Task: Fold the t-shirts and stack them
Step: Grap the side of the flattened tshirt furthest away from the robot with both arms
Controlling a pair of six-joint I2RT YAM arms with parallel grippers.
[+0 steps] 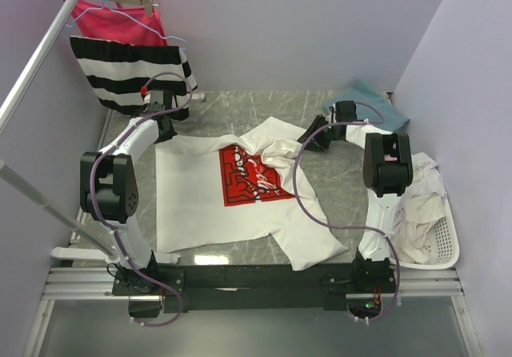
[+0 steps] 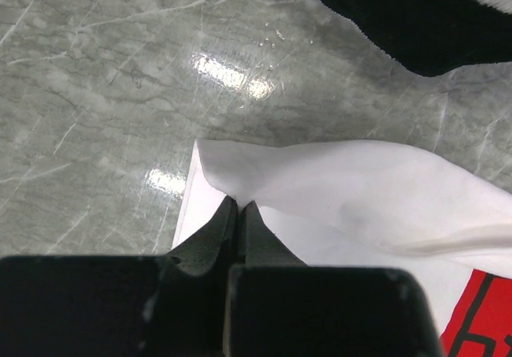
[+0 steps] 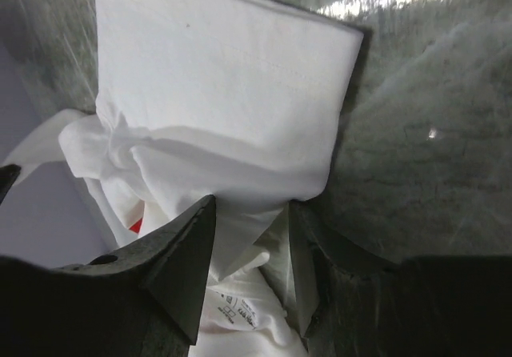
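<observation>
A white t-shirt with a red square logo (image 1: 240,189) lies spread on the marble table (image 1: 240,109), its far right shoulder bunched up. My left gripper (image 1: 166,133) is at its far left corner; in the left wrist view the gripper (image 2: 240,203) is shut on that white corner (image 2: 320,181). My right gripper (image 1: 312,137) is at the bunched shoulder. In the right wrist view it (image 3: 252,203) is open, its jaws wide on either side of a fold of white cloth (image 3: 224,109). A teal-blue t-shirt (image 1: 370,105) lies at the far right corner.
A black-and-white striped garment (image 1: 132,73) and a red-pink one (image 1: 112,17) hang on a rail (image 1: 40,61) at the back left; the striped hem shows in the left wrist view (image 2: 416,21). A white basket (image 1: 444,245) of pale clothes (image 1: 420,205) stands at the right edge.
</observation>
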